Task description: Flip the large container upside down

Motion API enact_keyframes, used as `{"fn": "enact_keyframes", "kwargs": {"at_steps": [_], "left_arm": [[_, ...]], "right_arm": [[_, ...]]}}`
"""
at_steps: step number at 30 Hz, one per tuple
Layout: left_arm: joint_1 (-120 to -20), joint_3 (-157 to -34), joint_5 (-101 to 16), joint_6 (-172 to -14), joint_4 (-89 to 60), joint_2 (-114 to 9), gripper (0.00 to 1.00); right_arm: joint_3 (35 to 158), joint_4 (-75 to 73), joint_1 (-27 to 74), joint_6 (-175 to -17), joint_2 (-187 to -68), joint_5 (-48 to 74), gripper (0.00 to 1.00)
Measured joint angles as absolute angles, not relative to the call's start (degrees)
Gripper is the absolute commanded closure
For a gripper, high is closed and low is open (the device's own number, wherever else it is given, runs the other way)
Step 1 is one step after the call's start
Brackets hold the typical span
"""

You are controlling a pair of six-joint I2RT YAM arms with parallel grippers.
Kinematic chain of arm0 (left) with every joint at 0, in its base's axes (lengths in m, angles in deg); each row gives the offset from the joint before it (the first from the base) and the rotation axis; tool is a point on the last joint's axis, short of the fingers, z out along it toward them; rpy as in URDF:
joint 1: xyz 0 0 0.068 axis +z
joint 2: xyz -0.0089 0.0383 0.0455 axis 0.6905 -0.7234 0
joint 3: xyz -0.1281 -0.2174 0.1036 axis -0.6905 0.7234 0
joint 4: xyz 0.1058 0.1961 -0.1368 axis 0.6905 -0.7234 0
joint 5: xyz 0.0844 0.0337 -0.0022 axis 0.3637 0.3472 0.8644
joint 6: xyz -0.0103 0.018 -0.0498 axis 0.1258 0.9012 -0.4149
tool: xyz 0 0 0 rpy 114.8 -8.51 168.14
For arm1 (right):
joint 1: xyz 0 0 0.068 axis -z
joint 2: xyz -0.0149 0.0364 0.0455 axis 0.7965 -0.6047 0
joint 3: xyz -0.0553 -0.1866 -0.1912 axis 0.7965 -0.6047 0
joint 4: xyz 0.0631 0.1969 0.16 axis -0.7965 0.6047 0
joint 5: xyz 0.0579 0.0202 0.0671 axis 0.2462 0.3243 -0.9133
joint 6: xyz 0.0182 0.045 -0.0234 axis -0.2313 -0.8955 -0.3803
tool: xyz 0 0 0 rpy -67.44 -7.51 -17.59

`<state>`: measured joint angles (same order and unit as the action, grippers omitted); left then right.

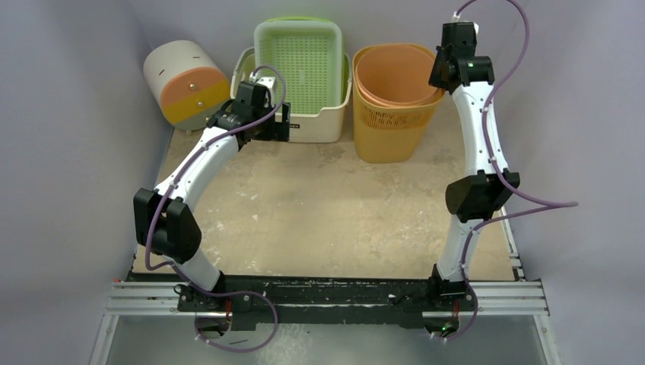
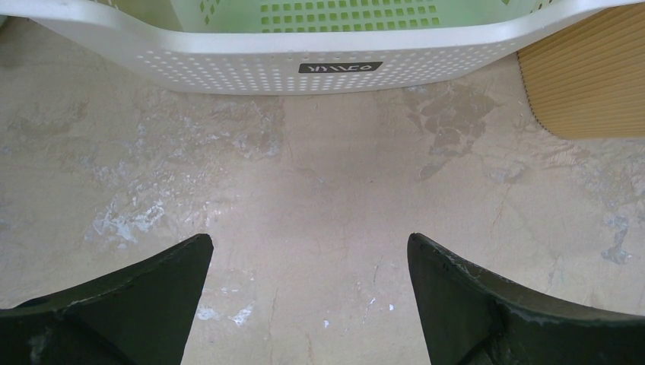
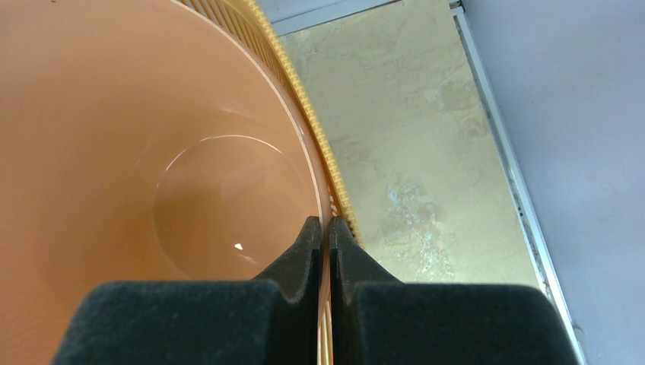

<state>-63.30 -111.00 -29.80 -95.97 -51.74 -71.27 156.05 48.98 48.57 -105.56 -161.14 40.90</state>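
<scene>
Right jaws pinched shut on the thin rim of the orange bin (image 3: 137, 152), one finger inside the wall, one outside. Bin upright on the counter (image 2: 327, 190), nested in a yellow slatted basket (image 1: 384, 133); possibly that basket's rim caught too, hard to tell. Left of the bin, a white perforated basket (image 2: 251, 65) holding a green tray (image 1: 298, 57); left jaws wide apart and empty just before it. Likely step: freeing the bin. Pull straight up to clear the basket, grip firmly on so thin an edge, then swing toward the counter in front of the bin before rolling the wrist over.
</scene>
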Motion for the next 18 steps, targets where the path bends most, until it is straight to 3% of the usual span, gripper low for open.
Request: {"fn": "enact_keyframes", "kwargs": {"at_steps": [3, 9, 11, 14, 18], "left_arm": [[-63.3, -111.0, -29.8, -96.0, -51.7, -71.3, 0.04], [-63.3, -111.0, -29.8, -96.0, -51.7, -71.3, 0.04], [-63.3, -111.0, -29.8, -96.0, -51.7, -71.3, 0.04], [-63.3, -111.0, -29.8, -96.0, -51.7, -71.3, 0.04], [-63.3, -111.0, -29.8, -96.0, -51.7, -71.3, 0.04]], "right_arm": [[156.8, 50.1, 48.6, -105.5, -161.1, 40.6, 1.00], [151.5, 47.6, 48.7, -106.6, -158.9, 38.8, 0.64], [151.3, 47.5, 48.6, -107.3, -158.7, 37.7, 0.57], [151.0, 47.2, 48.3, -107.9, -158.7, 36.5, 0.53], [150.6, 46.6, 47.8, -108.0, -158.7, 36.6, 0.55]]}}
